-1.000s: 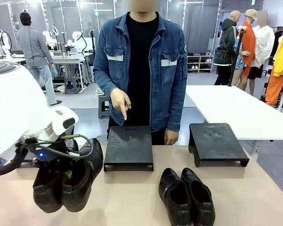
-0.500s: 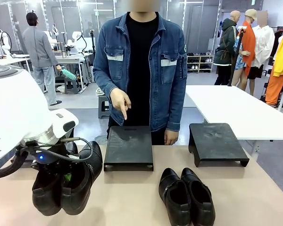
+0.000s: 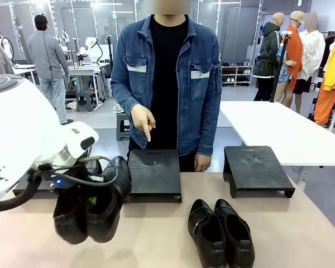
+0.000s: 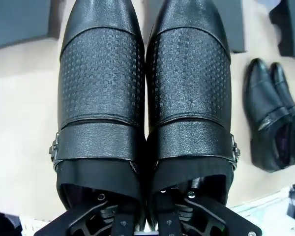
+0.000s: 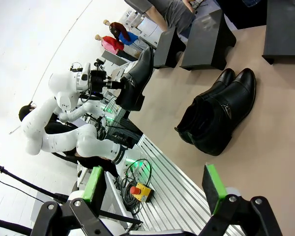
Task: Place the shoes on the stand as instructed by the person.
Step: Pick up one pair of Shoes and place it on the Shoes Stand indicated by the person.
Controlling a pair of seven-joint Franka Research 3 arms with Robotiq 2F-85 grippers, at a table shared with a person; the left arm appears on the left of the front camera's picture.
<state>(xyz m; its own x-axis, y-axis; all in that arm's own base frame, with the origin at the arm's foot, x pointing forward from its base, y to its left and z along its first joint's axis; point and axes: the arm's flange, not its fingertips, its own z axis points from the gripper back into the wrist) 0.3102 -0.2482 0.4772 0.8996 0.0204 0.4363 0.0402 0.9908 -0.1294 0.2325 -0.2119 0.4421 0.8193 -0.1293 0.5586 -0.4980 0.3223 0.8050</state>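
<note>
My left gripper [image 3: 89, 196] holds one pair of black shoes [image 3: 95, 206] in the air, left of the middle stand [image 3: 153, 174]. In the left wrist view the gripper [image 4: 147, 219] is shut on the two shoes' [image 4: 147, 93] touching inner walls, toes pointing away. The second pair of shoes [image 3: 220, 231] lies on the table in front of the stands. The person [image 3: 167, 78] in a denim jacket points a finger [image 3: 143, 123] down at the middle stand. My right gripper [image 5: 152, 191] is open with nothing between its green pads, off the table's side.
A second black stand [image 3: 257, 167] sits at the right, and a dark stand edge [image 3: 23, 183] shows behind my left arm. The tan table [image 3: 156, 245] has bare room between the two pairs. A white table [image 3: 279, 128] stands behind on the right.
My left arm has carried the held pair to the right and slightly up, closer to the middle stand. The person's pointing hand and the other pair have stayed put.
</note>
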